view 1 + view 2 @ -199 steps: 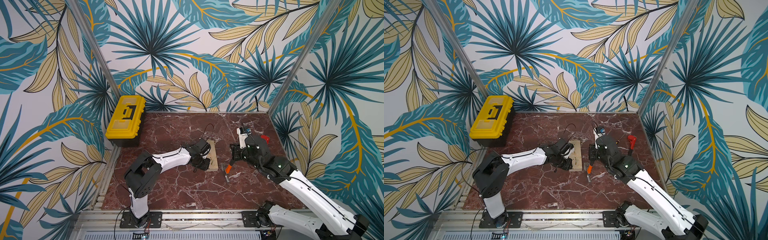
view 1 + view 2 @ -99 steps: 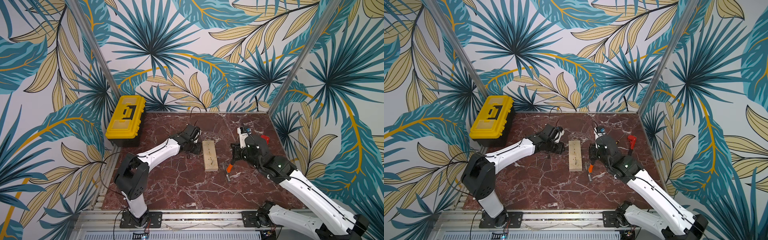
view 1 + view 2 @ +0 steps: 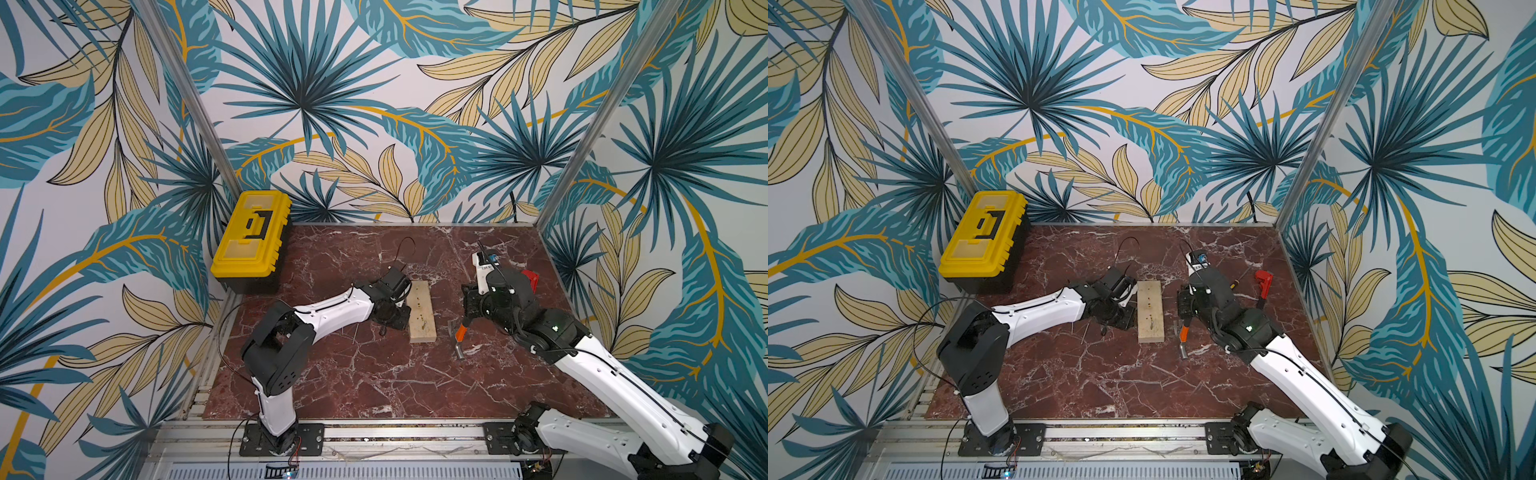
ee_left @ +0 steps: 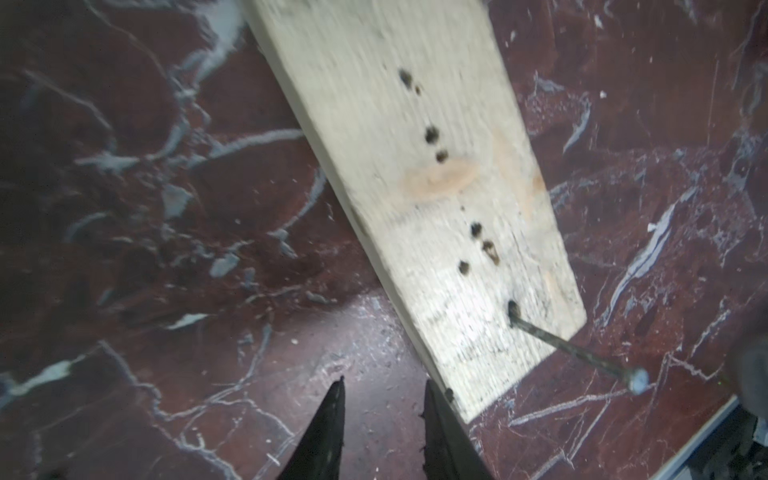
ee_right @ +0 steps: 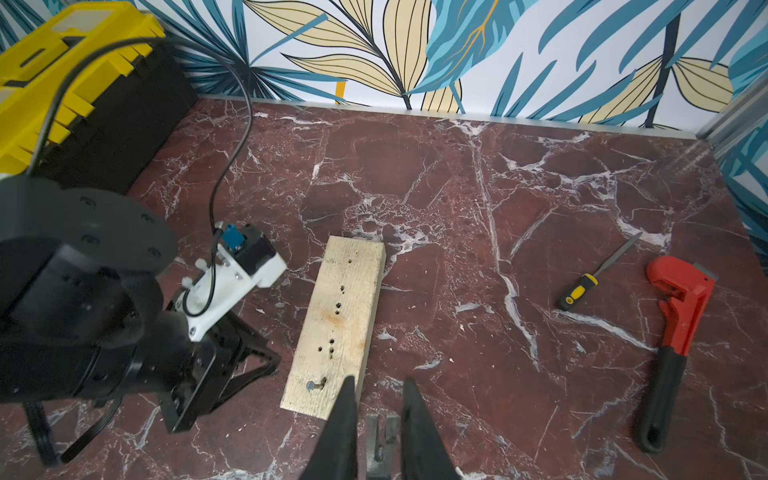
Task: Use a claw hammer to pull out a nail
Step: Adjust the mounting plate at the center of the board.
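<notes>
Between the closed fingers of the right gripper (image 5: 380, 384), the claw hammer (image 3: 460, 332) is gripped, its black handle hidden; only head and orange shaft are seen, just beside the board (image 3: 422, 311). The left gripper (image 4: 384, 382) is held with jaws apart, empty, near the nail (image 4: 573, 349).

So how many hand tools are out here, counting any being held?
3. The claw hammer, held in the right gripper, beside the wooden board; the red pipe wrench and a small yellow-and-black-handled file lying apart by the right wall. The shut yellow toolbox may hide more.
</notes>
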`<state>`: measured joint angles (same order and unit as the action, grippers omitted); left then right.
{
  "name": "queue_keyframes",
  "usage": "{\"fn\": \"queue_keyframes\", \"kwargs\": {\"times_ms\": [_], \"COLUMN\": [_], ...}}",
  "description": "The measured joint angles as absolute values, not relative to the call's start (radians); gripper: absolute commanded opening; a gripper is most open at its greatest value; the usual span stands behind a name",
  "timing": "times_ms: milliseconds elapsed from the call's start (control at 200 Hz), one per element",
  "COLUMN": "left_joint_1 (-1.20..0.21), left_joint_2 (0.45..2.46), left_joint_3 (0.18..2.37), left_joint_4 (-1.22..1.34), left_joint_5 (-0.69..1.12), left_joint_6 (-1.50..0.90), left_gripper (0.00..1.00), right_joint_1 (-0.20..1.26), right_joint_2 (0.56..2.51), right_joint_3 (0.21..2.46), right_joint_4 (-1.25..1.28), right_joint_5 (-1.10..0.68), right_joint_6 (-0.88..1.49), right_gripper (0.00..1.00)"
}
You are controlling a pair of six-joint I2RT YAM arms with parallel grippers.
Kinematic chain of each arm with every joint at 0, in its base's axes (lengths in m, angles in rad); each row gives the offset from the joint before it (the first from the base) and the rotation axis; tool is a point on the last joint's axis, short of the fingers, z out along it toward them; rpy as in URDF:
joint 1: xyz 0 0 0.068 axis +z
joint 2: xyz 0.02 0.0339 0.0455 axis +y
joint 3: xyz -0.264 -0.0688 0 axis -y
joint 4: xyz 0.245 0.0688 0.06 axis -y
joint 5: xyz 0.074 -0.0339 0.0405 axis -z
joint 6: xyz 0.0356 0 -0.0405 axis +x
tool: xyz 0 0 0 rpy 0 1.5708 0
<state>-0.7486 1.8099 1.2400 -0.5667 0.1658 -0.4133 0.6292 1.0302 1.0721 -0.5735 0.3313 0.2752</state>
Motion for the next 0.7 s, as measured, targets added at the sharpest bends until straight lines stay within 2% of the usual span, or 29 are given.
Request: {"fn": "queue_keyframes", "kwargs": {"times_ms": [260, 471, 701], "left_joint_1": [-0.826, -0.87, -0.877], "left_joint_2": [1.838, 1.902, 1.89], "left_joint_3": [1.227, 1.301, 1.299], "left_joint_4": [-0.54, -0.513, -0.513], "left_joint_5": [0.183, 0.194, 0.183], "left_joint_6": [-0.455, -0.464, -0.461], "left_gripper": [0.33, 0.32, 0.33], "right_joint_1": [0.591, 0.526, 0.495], "right_joint_2": [1.115, 1.225, 1.303], "right_joint_3": [1.112, 1.169, 1.223], "right_joint_4": [-0.546, -0.486, -0.44], "right_joint_5": [0.336, 0.329, 0.311], "right_joint_6": [0.238, 0.204, 0.185], "right_gripper": [0.0, 0.0, 0.0]}}
